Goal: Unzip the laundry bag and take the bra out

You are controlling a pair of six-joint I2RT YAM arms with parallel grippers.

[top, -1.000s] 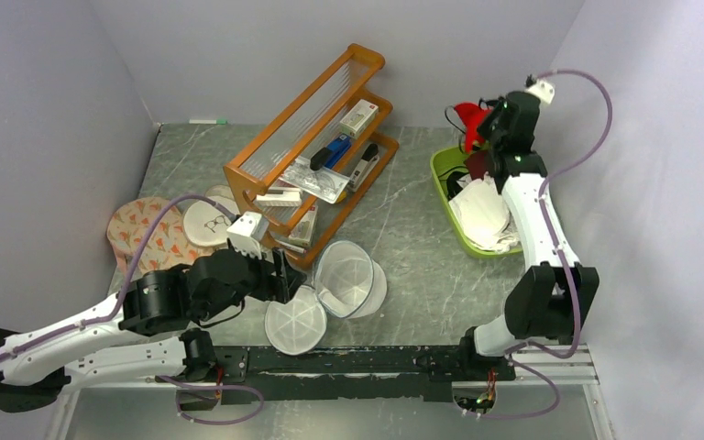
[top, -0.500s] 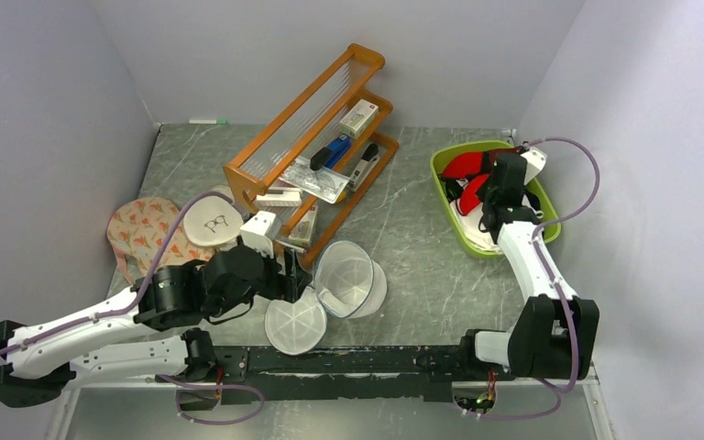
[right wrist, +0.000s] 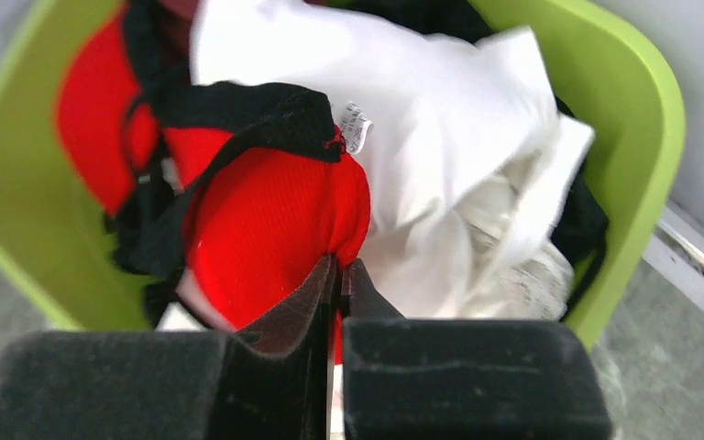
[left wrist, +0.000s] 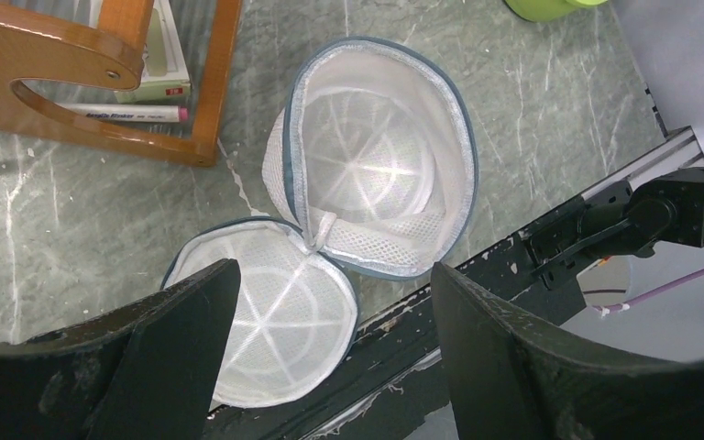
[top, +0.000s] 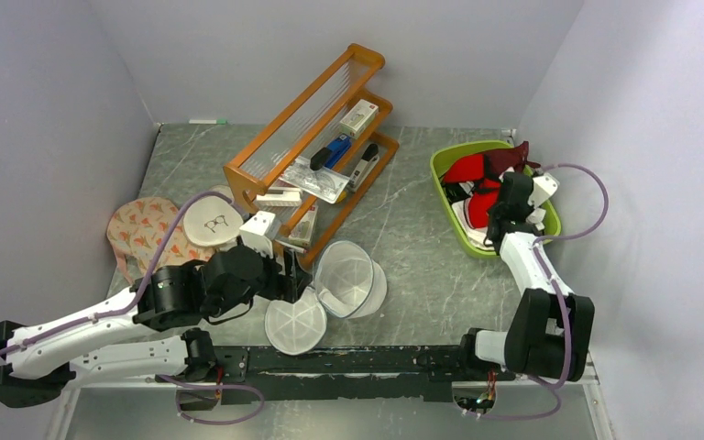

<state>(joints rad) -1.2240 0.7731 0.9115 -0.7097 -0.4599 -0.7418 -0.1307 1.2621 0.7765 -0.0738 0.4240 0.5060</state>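
Grey surface (top: 422, 238): wrist views alone reveal my right end effector (right wrist: 339, 275) pinching the bra (right wrist: 266, 220), my left end effector (left wrist: 335, 275) spread.

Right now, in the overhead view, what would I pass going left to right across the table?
Floral pad → round white case with a glasses drawing → open laundry bag → green bin holding the red bra.

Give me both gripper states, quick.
Left gripper: open, empty, near the unzipped round white mesh laundry bag.
Right gripper: shut on the soft bright red bra in the lime-green plastic bin.
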